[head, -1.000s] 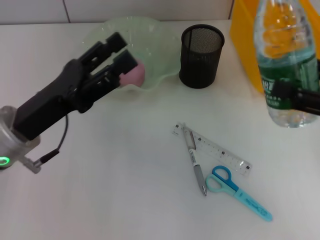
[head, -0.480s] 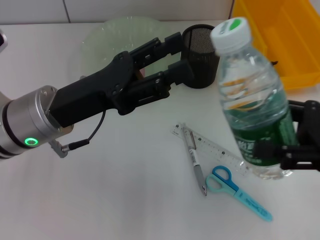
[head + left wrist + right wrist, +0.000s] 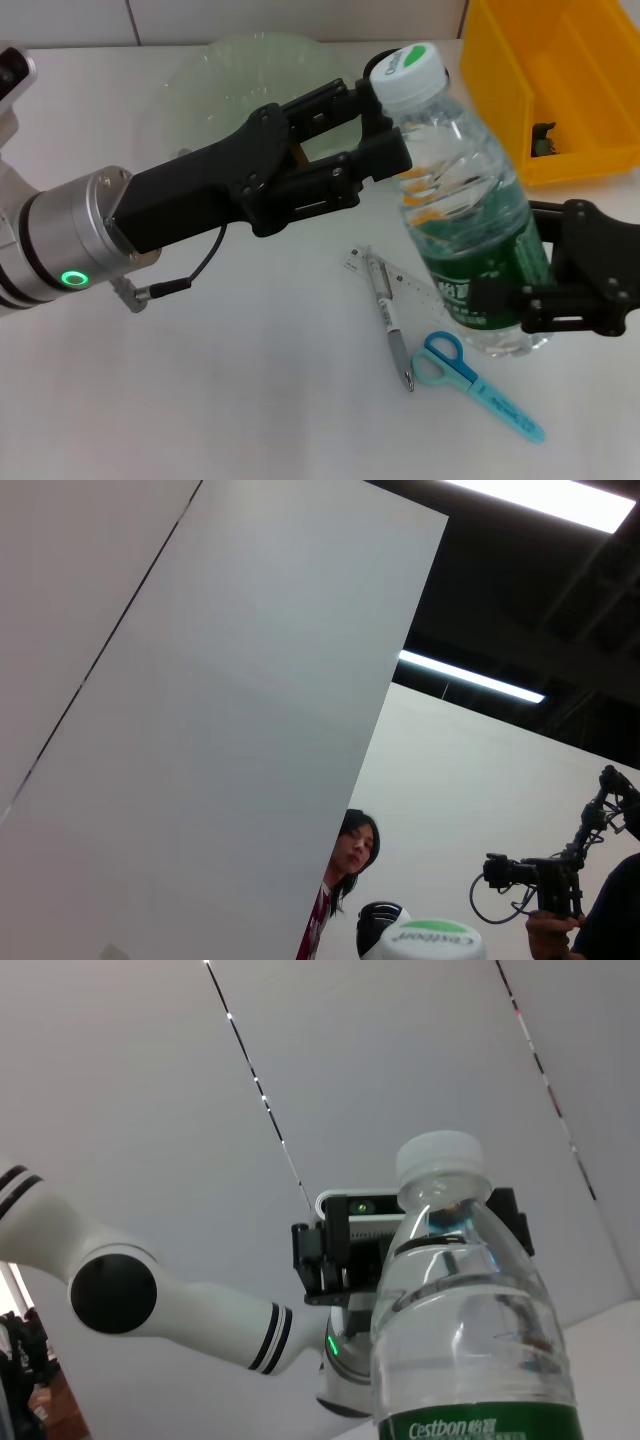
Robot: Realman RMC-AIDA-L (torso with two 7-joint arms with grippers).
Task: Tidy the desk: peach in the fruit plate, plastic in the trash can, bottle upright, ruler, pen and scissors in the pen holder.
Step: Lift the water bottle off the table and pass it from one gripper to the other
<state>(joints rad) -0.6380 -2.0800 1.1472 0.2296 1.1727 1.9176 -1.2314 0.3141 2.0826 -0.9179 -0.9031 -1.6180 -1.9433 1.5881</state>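
clear glossy plastic bottle (image 3: 466,230), matt black left gripper (image 3: 378,130), translucent green plate (image 3: 215,80), smooth white table (image 3: 250,390).

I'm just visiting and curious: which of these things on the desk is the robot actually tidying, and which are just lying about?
Part of the job:
bottle, held by the right gripper
left gripper, open beside the cap
ruler
pen
scissors
fruit plate
yellow bin, probably the trash can

Just lying about:
nothing that I can see

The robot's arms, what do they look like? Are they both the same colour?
The left gripper is black with long blocky fingers, on a silver metal wrist cuff with a glowing green ring light and a thin black cable looping underneath. The arm behind is white with black stripes. The right gripper is black and chunky too.
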